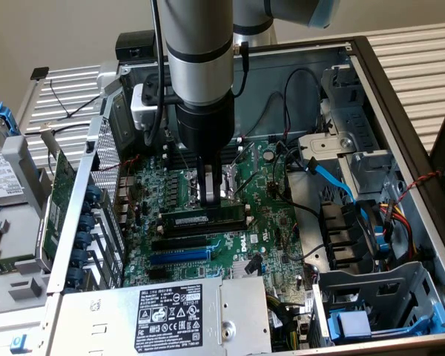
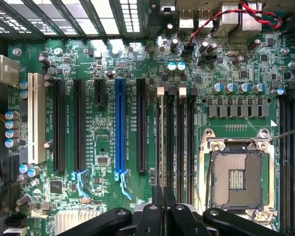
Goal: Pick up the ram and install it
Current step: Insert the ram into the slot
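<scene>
The ram (image 1: 204,221) is a long dark stick with a pale label strip. It stands on edge on the green motherboard (image 1: 271,222), in line with the black memory slots (image 2: 184,142). My gripper (image 1: 211,199) comes straight down onto the middle of its top edge, with the fingers pinched close on it. From the wrist view the ram (image 2: 160,142) is a thin pale line over the memory slot nearest the blue slot. It runs out from between the black fingertips of my gripper (image 2: 163,196).
The open processor socket (image 2: 236,179) lies beside the memory slots. A blue expansion slot (image 2: 119,128) and black ones lie on the other side. The power supply (image 1: 178,315) fills the near side of the case. Blue and red cables (image 1: 330,178) cross at the exterior view's right. A green card (image 1: 59,200) stands outside the case wall.
</scene>
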Tool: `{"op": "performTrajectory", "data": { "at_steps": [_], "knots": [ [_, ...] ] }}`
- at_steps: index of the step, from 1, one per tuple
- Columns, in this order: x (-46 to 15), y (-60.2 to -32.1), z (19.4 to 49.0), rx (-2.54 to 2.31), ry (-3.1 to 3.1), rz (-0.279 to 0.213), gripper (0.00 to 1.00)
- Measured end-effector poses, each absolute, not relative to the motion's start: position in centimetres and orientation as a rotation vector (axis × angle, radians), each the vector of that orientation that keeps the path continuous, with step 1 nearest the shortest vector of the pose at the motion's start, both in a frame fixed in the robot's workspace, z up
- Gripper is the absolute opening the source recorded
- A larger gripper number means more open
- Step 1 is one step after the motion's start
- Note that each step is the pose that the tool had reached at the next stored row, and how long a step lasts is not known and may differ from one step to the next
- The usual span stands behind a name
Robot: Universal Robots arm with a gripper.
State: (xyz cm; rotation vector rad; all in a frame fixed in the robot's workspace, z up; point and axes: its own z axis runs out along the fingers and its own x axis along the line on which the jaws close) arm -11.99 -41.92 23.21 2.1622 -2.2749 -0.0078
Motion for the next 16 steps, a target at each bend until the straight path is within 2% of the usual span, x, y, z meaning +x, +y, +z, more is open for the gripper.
{"op": "performTrajectory", "data": {
  "at_steps": [16],
  "knots": [
    [-11.99,-41.91,22.97,2.162,-2.275,-0.008,0.13]
  ]
}}
